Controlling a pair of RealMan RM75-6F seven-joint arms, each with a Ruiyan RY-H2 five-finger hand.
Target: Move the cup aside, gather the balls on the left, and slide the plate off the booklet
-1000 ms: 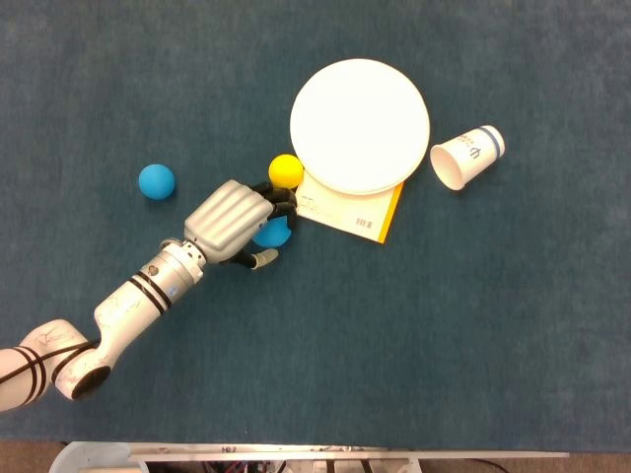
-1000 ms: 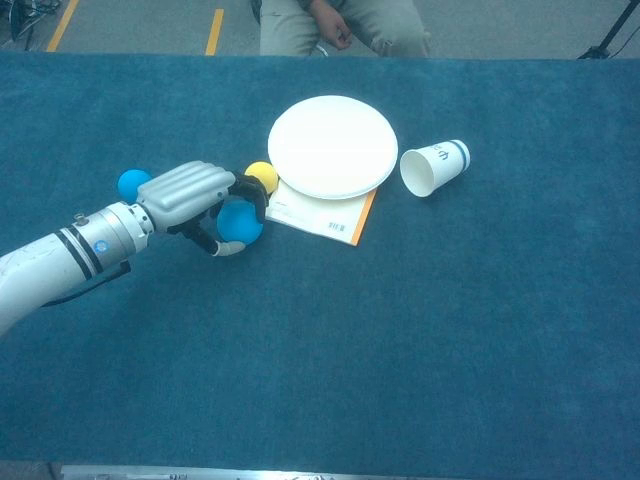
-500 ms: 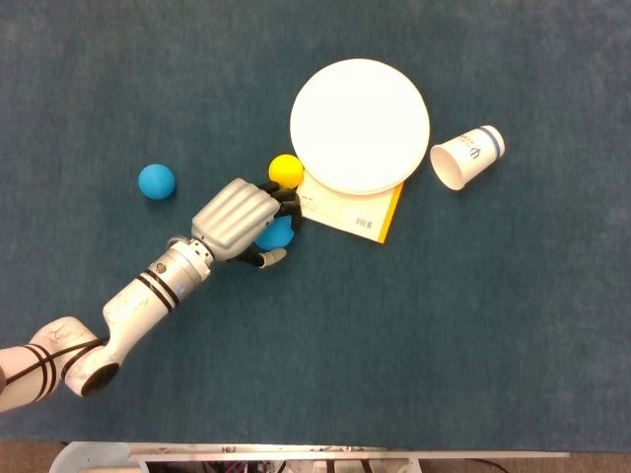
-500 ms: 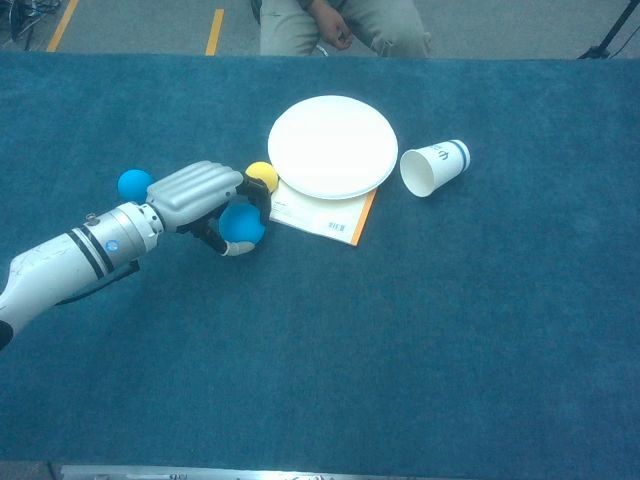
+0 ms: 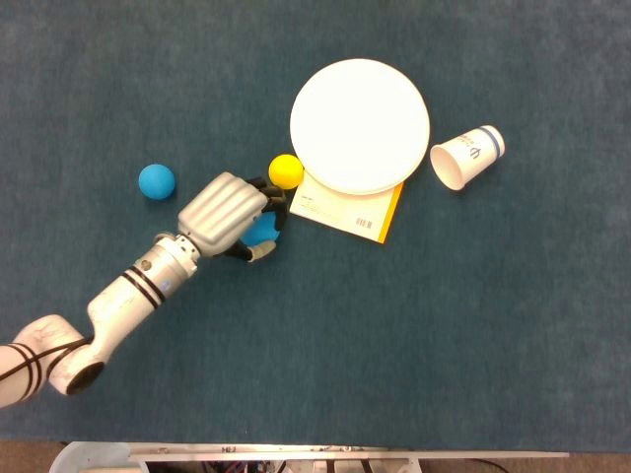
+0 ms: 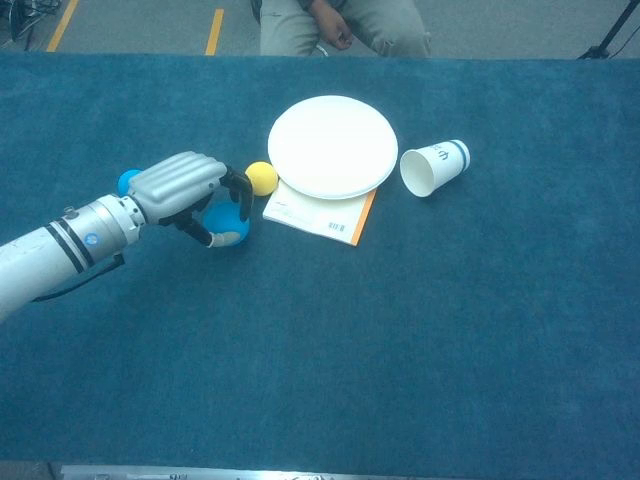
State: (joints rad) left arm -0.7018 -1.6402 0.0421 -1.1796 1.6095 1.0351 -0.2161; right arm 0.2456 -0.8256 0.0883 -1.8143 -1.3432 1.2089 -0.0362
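Observation:
My left hand [image 5: 225, 212] [image 6: 180, 185] curls around a blue ball [image 5: 263, 231] [image 6: 230, 222], just left of the booklet. A yellow ball [image 5: 286, 169] [image 6: 262, 177] lies free on the cloth, touching the plate's left rim. A second blue ball [image 5: 156, 180] [image 6: 126, 181] sits further left, partly hidden behind the hand in the chest view. The white plate [image 5: 360, 125] [image 6: 332, 146] covers most of the orange-edged booklet [image 5: 345, 215] [image 6: 320, 215]. The paper cup [image 5: 466, 156] [image 6: 433, 166] lies on its side right of the plate. My right hand shows in neither view.
A blue cloth [image 5: 444, 325] covers the whole table. A seated person [image 6: 345, 25] is at the far edge behind the plate.
My left hand has drawn back to the left with the blue ball in it, away from the yellow ball and the booklet's corner. Plate, cup and booklet have not moved.

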